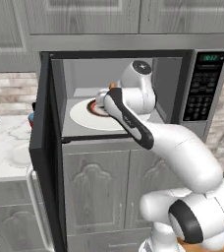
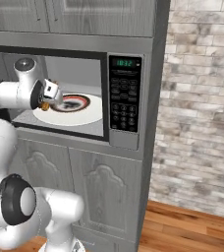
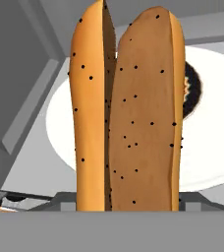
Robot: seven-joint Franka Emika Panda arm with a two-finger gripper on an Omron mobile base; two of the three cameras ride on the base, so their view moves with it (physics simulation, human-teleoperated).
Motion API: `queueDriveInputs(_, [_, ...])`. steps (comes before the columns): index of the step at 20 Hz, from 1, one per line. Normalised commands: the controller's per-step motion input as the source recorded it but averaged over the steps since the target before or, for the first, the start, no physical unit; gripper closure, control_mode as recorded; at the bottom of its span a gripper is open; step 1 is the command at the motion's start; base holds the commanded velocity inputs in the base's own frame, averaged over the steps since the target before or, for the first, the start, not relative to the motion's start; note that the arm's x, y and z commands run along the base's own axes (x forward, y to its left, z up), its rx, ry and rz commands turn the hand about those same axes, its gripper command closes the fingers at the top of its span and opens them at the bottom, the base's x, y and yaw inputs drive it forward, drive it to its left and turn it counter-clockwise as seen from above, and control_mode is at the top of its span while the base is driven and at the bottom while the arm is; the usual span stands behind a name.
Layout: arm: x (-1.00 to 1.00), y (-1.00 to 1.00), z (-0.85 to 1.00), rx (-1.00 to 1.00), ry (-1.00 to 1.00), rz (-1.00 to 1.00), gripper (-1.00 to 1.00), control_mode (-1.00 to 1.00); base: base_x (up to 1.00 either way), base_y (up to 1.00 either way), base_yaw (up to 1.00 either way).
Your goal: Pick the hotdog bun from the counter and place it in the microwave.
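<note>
My gripper [image 2: 46,104] clamped on hotdog bun [image 3: 128,113], inside microwave [image 2: 128,64] cavity, above white turntable [image 3: 210,147]. Risk, I think: release from this height, bun rolls off plate. Also wrist near open door [image 1: 45,147], may bump on exit.

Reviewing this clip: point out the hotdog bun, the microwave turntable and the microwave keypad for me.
hotdog bun [image 3: 133,123]: hand view, on the seeded tan face of its right half.
turntable [image 2: 87,116]: right base view, on the bare white right part of the disc.
keypad [image 2: 123,106]: right base view, on the middle of the black button panel.
</note>
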Motion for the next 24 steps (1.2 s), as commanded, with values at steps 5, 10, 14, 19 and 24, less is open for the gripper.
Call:
queueDriveInputs(5, [0.91, -0.06, -0.04, 0.00, -0.05, 0.15, 1.00, -1.00, 0.00, 0.00, 0.00])
queueDriveInputs(10, [0.68, 0.09, -0.24, 0.00, -0.05, 0.12, 1.00, -1.00, 0.00, 0.00, 0.00])
queueDriveInputs(14, [0.64, 0.00, -0.31, 0.00, 0.00, 0.09, 1.00, -1.00, 0.00, 0.00, 0.00])
queueDriveInputs(19, [0.50, 0.00, -0.32, 0.00, 0.00, 0.06, 1.00, -1.00, 0.00, 0.00, 0.00])
queueDriveInputs(24, [0.52, 0.00, -0.17, 0.00, 0.00, 0.04, 1.00, -1.00, 0.00, 0.00, 0.00])
